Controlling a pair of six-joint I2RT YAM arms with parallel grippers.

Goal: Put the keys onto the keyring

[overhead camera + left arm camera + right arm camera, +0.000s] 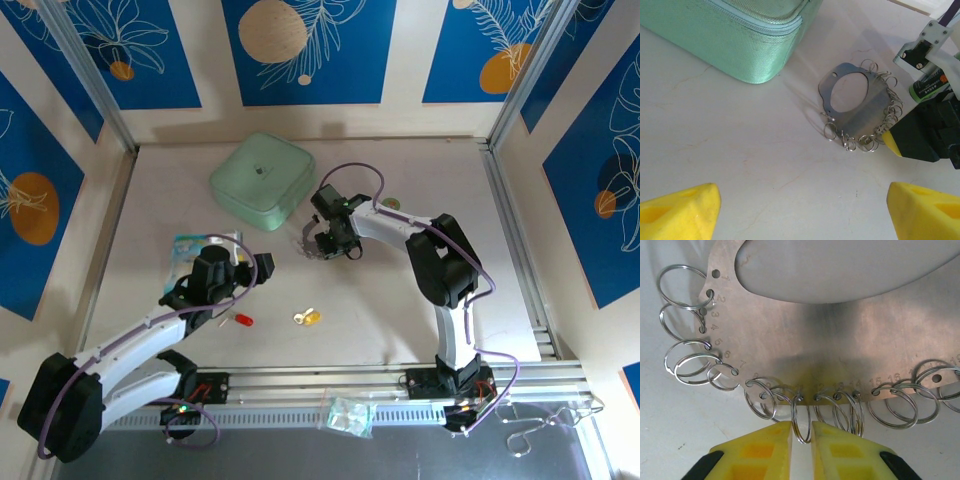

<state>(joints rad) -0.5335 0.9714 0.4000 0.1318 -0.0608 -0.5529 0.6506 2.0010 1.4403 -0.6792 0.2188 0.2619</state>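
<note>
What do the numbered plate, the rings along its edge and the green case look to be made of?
The plate: flat sheet metal, likely steel, dull brushed grey with stamped numbers. The split rings: bright polished wire, probably steel, with glinting highlights. The green case: matte woven fabric by its visible weave, with a zip.

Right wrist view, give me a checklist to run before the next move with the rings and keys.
1. Right claw part open around one ring at the plate edge: ok.
2. Grip firm enough to pull: cannot tell.
3. That ring free of the plate: not ok, it is threaded through a hole.
4. Left claw open and empty: ok.
5. Red key and yellow key lying loose on the table: ok.
</note>
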